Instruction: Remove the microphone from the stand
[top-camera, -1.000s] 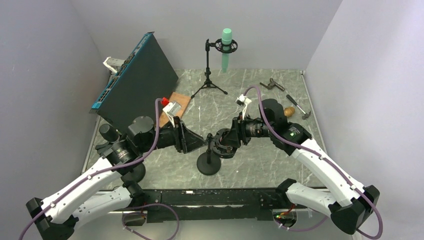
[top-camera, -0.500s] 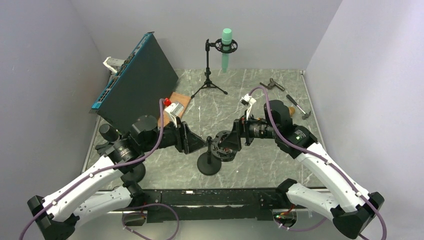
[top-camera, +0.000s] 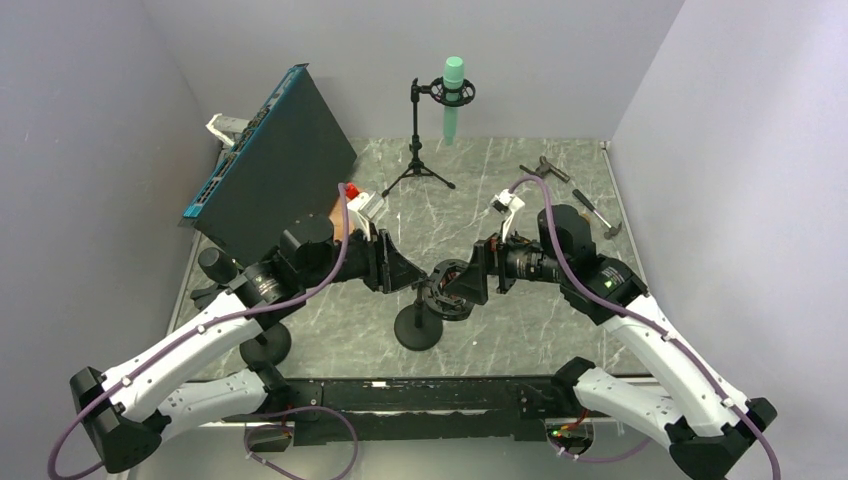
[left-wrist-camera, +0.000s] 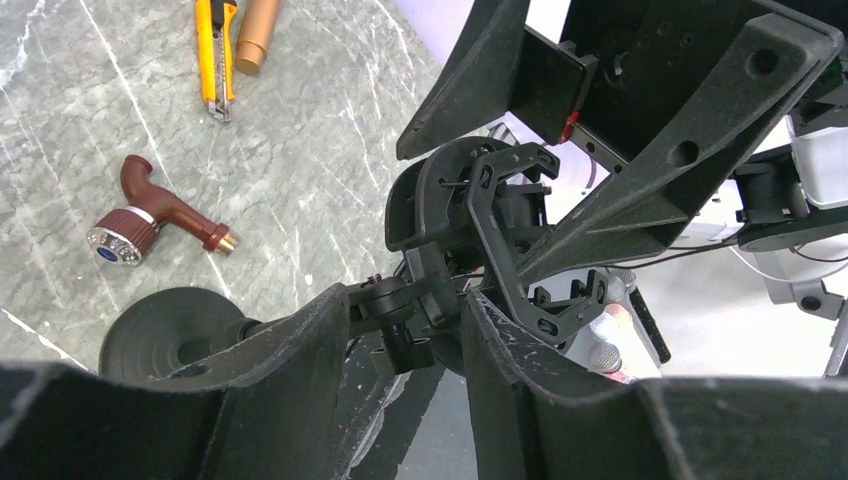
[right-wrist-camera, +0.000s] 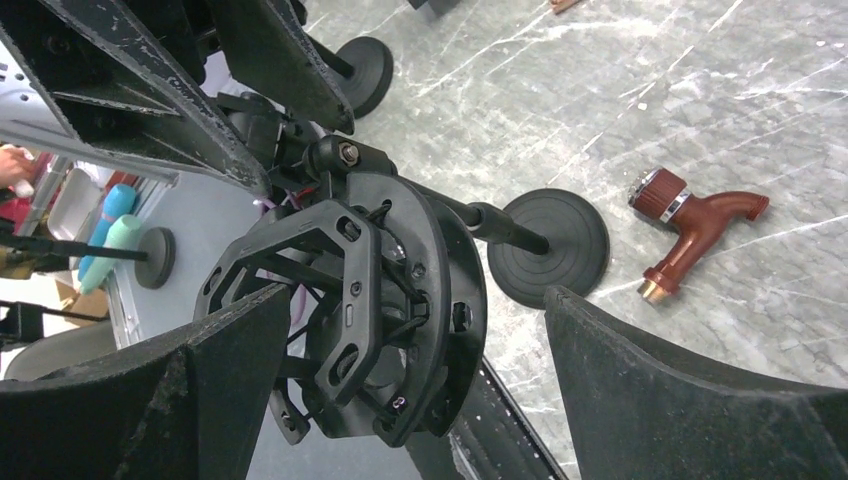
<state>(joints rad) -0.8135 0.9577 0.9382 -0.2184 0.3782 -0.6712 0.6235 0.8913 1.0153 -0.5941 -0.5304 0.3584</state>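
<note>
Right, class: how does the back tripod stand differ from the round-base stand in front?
The tripod stand rests on splayed legs; the round-base stand on a flat disc. The tripod stand carries a green microphone and stands free; the round-base stand sits between the left gripper and right gripper. Both are black.

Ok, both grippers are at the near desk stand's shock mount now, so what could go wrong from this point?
1. Tipping: the shock mount sits high above the small round base, so a sideways push from either arm could topple it.
2. Collision: the left gripper straddles the swivel joint right beside the open right gripper that brackets the mount; they may clash.
3. The mount's elastic cords could snag during any pull.
</note>
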